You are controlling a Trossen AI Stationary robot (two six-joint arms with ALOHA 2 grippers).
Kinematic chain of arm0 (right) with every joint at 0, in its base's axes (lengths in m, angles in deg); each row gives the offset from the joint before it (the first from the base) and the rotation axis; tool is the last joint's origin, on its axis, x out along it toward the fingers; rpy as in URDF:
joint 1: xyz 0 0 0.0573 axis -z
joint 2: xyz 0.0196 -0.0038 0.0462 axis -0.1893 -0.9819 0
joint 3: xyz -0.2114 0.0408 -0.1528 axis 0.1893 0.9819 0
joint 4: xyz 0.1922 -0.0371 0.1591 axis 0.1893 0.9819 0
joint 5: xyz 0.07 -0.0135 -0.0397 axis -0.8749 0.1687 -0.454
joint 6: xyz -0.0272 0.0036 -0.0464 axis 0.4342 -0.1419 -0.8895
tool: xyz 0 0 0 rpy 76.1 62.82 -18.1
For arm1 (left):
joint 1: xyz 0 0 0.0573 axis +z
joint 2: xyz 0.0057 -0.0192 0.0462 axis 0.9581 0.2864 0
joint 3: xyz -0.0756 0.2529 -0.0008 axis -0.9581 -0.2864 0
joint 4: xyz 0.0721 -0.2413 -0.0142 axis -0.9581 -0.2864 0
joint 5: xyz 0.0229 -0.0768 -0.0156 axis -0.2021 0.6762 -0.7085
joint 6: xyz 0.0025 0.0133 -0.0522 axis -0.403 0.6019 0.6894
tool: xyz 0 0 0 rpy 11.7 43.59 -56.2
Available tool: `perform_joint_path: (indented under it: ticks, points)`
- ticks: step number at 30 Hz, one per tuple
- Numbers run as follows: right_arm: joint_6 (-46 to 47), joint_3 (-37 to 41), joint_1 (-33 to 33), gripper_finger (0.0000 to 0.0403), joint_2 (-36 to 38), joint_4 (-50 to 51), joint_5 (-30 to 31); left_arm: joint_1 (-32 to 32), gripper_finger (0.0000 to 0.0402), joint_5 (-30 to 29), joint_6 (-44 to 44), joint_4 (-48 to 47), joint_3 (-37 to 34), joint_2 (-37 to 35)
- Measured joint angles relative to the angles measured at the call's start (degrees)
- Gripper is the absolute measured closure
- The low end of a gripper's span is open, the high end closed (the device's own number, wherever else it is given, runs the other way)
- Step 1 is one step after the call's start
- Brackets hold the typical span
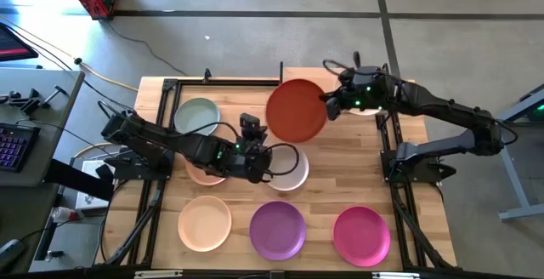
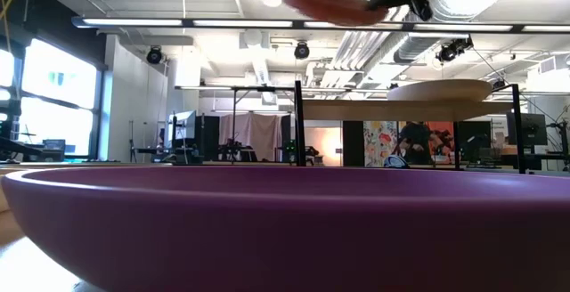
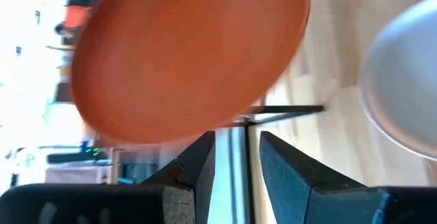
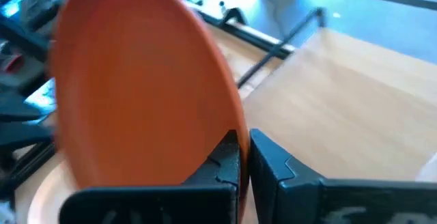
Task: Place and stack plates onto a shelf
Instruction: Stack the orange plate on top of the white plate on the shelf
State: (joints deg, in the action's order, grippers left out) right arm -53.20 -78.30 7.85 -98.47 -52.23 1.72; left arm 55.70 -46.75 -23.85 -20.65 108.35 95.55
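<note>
Overhead arrangement, left to right. At nine o'clock, the round sage-green matte plate (image 1: 197,115) lies on the table, left of the shelf. The left gripper (image 1: 257,162), near centre, has its fingers apart and holds nothing. At twelve o'clock, the round terracotta matte plate (image 1: 296,111) is carried above the light-wood shelf (image 1: 255,92), its rim clamped by the right gripper (image 1: 331,105). Judged unfinished: the peach (image 1: 204,223), purple (image 1: 278,230) and magenta (image 1: 361,236) plates at six o'clock remain unshelved.

A broad purple plate rim (image 2: 285,225), blurred, fills the low view's near half, hiding the table. The left arm covers most of a round pale peach plate (image 1: 202,175). The round terracotta plate (image 3: 184,53) is blurred in the wrist views.
</note>
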Motion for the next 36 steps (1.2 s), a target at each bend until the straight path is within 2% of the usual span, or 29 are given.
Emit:
perform_joint_path:
  ticks: [4,8,18,28,36]
  points:
    - [-0.69,-0.01,2.06,0.0402,1.20,1.90,-0.53,0.03,0.0298,-4.98,-1.70,4.50,0.00,-1.04]
    - [-1.59,-0.01,5.00,0.0402,2.44,4.16,-0.52,0.08,0.0298,-6.73,-2.29,6.76,0.04,-2.63]
    - [-5.32,-0.01,15.95,0.0402,4.76,8.71,-1.23,0.06,0.0298,-8.18,8.10,4.88,0.04,-8.03]
    - [-3.82,-0.01,25.82,0.0403,5.37,16.36,-3.88,0.06,0.0298,-7.97,19.90,-8.91,-0.01,-15.36]
    - [-1.08,0.00,29.56,0.0403,10.47,21.06,-5.04,0.06,0.0298,-5.24,29.57,-17.28,0.00,-19.18]
